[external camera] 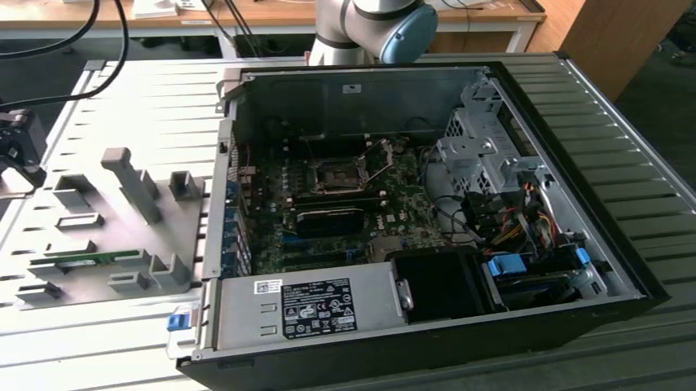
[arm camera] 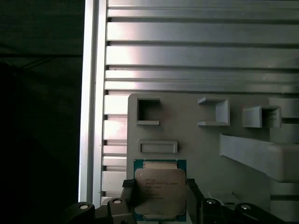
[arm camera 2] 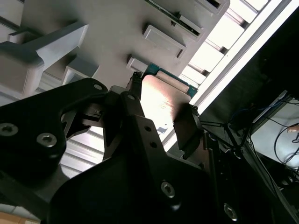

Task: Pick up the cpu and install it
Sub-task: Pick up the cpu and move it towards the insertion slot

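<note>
Two black fingers (arm camera: 128, 191) are closed against opposite edges of the cpu (arm camera: 160, 189), so the gripper (arm camera: 160, 193) has the chip clamped between them. Its dull metal top with a thin green rim faces the first wrist view. In the second wrist view the cpu (arm camera 2: 163, 100) sits flat between the same fingers (arm camera 2: 187, 128) of the gripper (arm camera 2: 161, 109), raised off the grey fixture plate (arm camera 2: 107, 28) beneath it.

In the first wrist view the chip hangs over a corner of that fixture plate (arm camera: 187, 121), just beside a shallow rectangular pocket (arm camera: 158, 147) and near the edge of the slatted metal table (arm camera: 187, 46).

In the exterior view the open computer case (external camera: 326, 98) fills the middle. The arm (external camera: 376, 20) rises at twelve o'clock from it, grey tube with a blue-capped joint. The arm's black wrist end (external camera: 19, 147) reaches far out to nine o'clock, at the table's edge, well apart from the case.

The fixture plate (external camera: 98, 195) lies on the table (external camera: 142, 90) at nine o'clock from the case. A green memory stick (external camera: 81, 261) rests in one of the plate's holders.

Inside the case, the dark socket (external camera: 335, 175) sits on the motherboard towards eleven o'clock from the case's centre. Its frame looks open.
</note>
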Motion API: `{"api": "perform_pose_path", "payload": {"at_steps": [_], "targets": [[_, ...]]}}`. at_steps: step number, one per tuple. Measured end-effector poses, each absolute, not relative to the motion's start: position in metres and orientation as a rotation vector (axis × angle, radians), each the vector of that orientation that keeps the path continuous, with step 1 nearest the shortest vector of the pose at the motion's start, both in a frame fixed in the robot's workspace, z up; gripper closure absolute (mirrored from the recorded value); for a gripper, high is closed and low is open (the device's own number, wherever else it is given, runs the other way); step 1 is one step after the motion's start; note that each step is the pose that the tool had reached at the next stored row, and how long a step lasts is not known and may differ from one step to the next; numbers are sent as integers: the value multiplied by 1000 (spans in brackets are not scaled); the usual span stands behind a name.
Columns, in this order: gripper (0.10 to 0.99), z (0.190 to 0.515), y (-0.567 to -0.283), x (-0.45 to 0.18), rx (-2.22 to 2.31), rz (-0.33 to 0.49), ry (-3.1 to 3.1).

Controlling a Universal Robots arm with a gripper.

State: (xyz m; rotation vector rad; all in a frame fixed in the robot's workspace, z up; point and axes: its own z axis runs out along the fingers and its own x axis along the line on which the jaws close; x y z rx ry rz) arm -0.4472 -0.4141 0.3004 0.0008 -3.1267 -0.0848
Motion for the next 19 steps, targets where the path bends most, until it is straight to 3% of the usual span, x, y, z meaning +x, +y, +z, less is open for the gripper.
{"api": "perform_pose_path", "payload": {"at_steps": [19], "targets": [[557,348,-414,-447,-5,-85,-3127]]}}
